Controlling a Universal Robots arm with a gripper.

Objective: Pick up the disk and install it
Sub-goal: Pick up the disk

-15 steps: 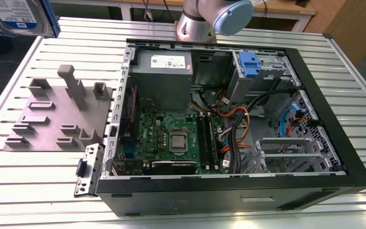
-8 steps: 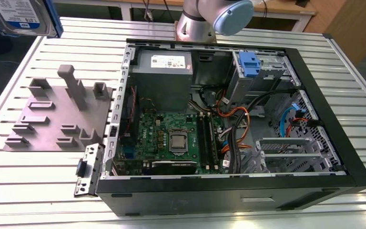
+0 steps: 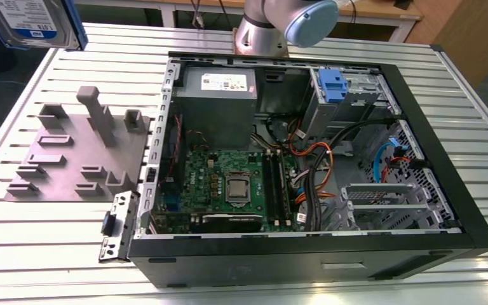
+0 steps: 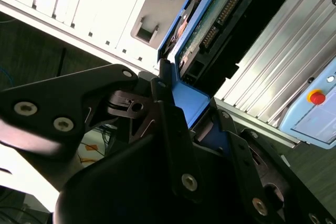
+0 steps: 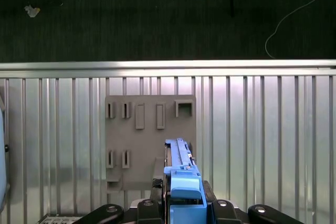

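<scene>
Black fingers [image 4: 170, 129] of the pincer [image 4: 190, 98] stand closest in the second wrist view, closed tight on the disk [image 4: 210, 24]. They clamp its blue rail [image 4: 191, 103] from both sides. The disk's green circuit-board face and its connector row are turned toward that camera.

In the first wrist view the pincer [image 5: 184, 205] holds the disk [image 5: 181, 174] edge-on over a grey fixture plate [image 5: 149, 129] cut with rectangular slots.

In the exterior view the disk [image 3: 32, 22] hangs at eleven o'clock, held clear of the slatted bench [image 3: 40, 254], with its label side showing and a blue rail along its edge. Below it, at nine o'clock, lies the fixture plate [image 3: 74, 152] with its upright pegs — just beside the open computer case [image 3: 312, 254], which takes up the middle and the three-o'clock side.

Inside the case sit the motherboard [image 3: 227, 184], a grey power supply [image 3: 218, 108] and, at one o'clock, a drive bay with a blue tab [image 3: 332, 86]. The arm's base [image 3: 265, 32] stands at twelve o'clock — behind the case.
</scene>
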